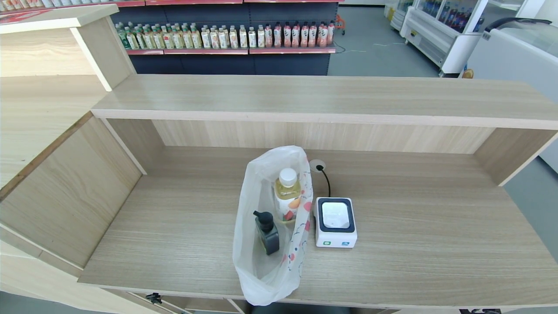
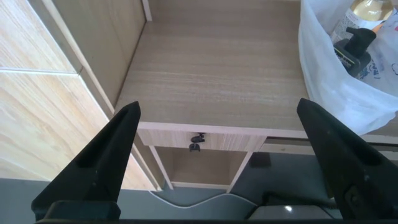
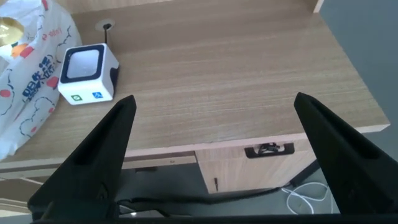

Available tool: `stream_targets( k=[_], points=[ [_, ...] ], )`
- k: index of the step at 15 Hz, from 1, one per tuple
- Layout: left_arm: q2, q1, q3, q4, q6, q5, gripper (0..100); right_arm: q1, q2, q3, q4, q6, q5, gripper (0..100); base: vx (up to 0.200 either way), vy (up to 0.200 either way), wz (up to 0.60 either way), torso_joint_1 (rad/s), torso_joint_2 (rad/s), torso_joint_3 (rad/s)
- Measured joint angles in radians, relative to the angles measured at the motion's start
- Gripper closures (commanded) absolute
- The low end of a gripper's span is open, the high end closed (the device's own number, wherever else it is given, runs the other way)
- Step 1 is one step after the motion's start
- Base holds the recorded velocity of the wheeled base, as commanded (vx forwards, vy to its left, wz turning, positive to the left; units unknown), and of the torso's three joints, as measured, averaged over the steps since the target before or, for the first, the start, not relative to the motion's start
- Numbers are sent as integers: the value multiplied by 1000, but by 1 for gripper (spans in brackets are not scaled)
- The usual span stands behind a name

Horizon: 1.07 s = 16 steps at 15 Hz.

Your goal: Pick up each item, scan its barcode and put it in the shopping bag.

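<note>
Showing a white plastic shopping bag (image 1: 246,244) standing open near the front edge of a wooden counter (image 1: 436,226). Inside it, upright, a yellow drink bottle (image 1: 287,196) with a white cap and, nearer the front, a dark pump bottle (image 1: 267,234). Just beside the bag on the right, a white barcode scanner (image 1: 335,221) facing up. Left gripper (image 2: 217,106) released, jaws spread wide and empty, off the counter's front edge, left of the bag. Right gripper (image 3: 214,98) likewise released and empty, right of the scanner
</note>
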Motion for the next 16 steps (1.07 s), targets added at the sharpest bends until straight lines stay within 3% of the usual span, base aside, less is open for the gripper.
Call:
stream_targets(
  k=[5, 9, 16],
  points=[
    [0, 0, 0, 0, 0, 0, 0, 0, 0, 1, -5, 51, 6, 0, 0, 0, 0, 0, 0, 0],
    [0, 0, 0, 0, 0, 0, 0, 1, 0, 10, 16, -124, 72, 0, 0, 0, 0, 0, 0, 0],
    [0, 0, 0, 0, 0, 0, 0, 0, 0, 10, 19, -116, 78, 0, 0, 0, 0, 0, 0, 0]
  ],
)
